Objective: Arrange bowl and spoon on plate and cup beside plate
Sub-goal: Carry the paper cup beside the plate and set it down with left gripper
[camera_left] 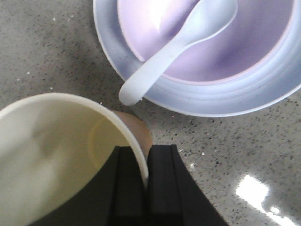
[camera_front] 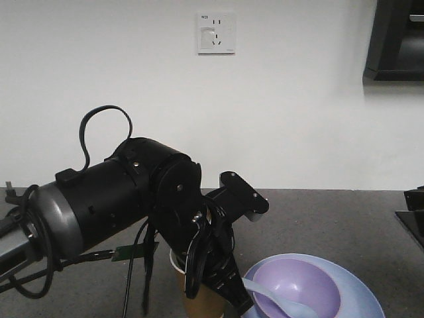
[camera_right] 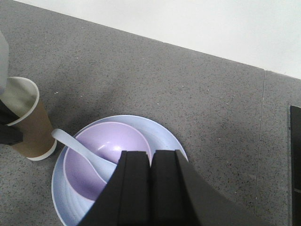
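Now my left fingers are clamped on the rim of the cup, one inside, one outside, so it stays upright just left of the plate on the tabletop. Inside the plate sits the bowl, with the spoon leaning over its rim. My right fingers hover together off to the right of the plate, holding nothing.

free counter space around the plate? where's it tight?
Bare grey counter runs from the plate back to the wall. Tight at the plate's left: cup stands close by, spoon handle overhangs toward it, left gripper clamps the cup's rim.
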Available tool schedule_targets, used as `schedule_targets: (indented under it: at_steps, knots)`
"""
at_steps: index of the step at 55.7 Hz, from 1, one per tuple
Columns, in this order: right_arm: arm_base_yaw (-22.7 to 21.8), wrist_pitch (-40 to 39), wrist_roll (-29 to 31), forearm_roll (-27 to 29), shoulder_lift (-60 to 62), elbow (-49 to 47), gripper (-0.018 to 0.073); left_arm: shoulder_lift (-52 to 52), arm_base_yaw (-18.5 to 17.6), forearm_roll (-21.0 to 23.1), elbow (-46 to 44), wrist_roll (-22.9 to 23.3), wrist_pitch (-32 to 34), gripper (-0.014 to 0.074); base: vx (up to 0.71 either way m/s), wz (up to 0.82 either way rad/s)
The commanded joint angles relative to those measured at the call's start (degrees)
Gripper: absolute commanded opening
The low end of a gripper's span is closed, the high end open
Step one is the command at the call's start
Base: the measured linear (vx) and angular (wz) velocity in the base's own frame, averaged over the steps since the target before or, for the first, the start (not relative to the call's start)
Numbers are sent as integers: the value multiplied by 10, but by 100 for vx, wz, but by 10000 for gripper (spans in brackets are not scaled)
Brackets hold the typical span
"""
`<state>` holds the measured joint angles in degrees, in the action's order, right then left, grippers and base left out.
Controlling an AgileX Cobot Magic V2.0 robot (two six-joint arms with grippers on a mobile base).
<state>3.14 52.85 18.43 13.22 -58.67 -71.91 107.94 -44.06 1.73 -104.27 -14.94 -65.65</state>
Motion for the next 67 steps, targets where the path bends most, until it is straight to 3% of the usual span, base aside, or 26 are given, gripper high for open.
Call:
schedule_targets:
  at_steps: [1, 14, 21, 51, 67]
  knots:
    - [-2, -38, 3, 2, 7, -14, -11, -29, -3, 12, -21, 5, 32, -5, 0, 0]
    - [-2, -37, 2, 2, 7, -14, -11, -14, -3, 8, -21, 6, 12, 5, 0, 0]
    - [-2, -37, 1, 2, 7, -14, -11, -8, -3, 9, -21, 6, 8, 52, 0, 0]
    - [-2, -36, 1, 2, 7, -14, -8, -11, -3, 8, -29, 6, -18, 514, 0, 0]
    - [-2, -36, 1, 4, 7, -14, -8, -11, -3, 4, -107, 6, -51, 535, 0, 0]
